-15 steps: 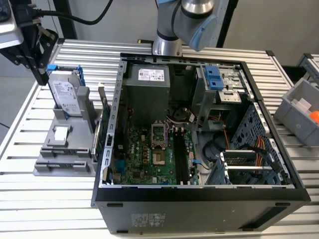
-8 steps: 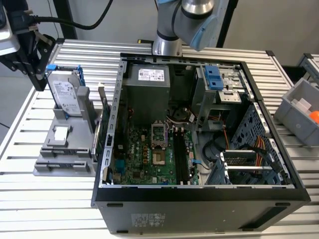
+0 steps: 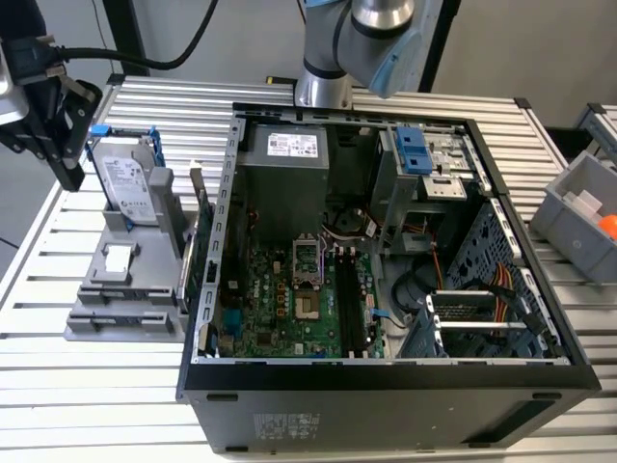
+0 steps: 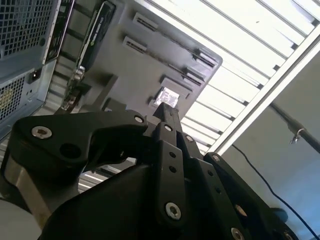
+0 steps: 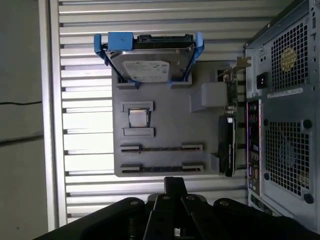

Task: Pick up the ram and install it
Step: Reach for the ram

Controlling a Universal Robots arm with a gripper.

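gripper (image 3: 69, 178) hangs in the air at the exterior view's left of the hard drive (image 3: 130, 183), touching nothing. Fingers (image 5: 175, 184) are pressed together with nothing visible between them; the second wrist view shows the linkage folded in to a single tip. The gray fixture (image 5: 165, 125) on the slatted table (image 3: 96, 405) holds the hard drive in its blue caddy at one end, a cpu chip (image 5: 139, 118) in its square pocket, and then two long slots (image 5: 161, 148). Each slot shows only a thin dark line between its end brackets, so I can't tell if a ram stick sits in either. The graphics card (image 5: 226, 145) stands on edge in the fixture side next to the pc case (image 3: 386, 371). The case is open. Inside are the motherboard (image 3: 280, 299), an open cpu socket (image 3: 307, 280), the memory slots (image 3: 352, 304) just beside the socket toward the exterior view's right, and the power supply (image 3: 284, 164) at the far wall. The memory slots read as long dark strips, so I can't tell whether the ram is seated there. The gray bin (image 3: 578, 207) at the exterior view's right has an orange item (image 3: 609, 225) in it.
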